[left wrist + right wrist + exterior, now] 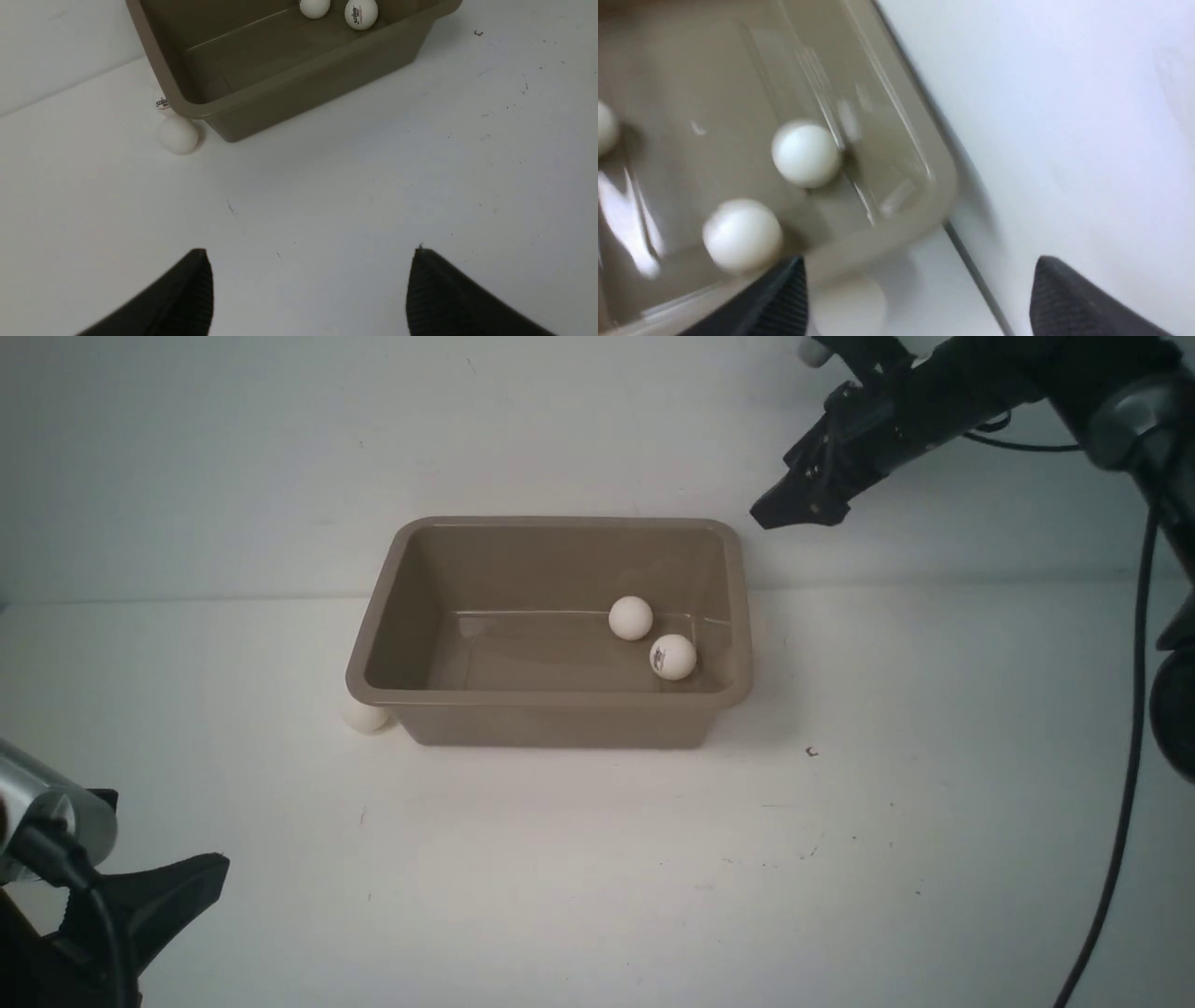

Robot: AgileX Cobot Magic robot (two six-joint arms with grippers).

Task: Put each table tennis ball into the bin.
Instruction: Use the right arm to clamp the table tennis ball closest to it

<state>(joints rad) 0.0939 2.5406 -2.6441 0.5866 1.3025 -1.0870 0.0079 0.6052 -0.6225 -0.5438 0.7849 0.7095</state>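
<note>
Slick worktop (597, 877), so that's my worry. The bin (551, 698) has two table tennis balls (630, 618) on its right side, fine. Right fingers (1064, 298) hang spread and empty by its far right corner. Left fingers (187, 298) are spread and empty too, high at the near left. A plain ball (364, 717) and a logo ball (161, 103) hug the bin's left front corner under the rim. Clip that rim and they'd probably skitter off.

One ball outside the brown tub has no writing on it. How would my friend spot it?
Look for the brown bin in the middle of the white table, then go to its near left corner. Two balls sit there: the plain ball is the nearer one, out in the open, all white, while the printed ball behind it hides partly under the rim.
</note>
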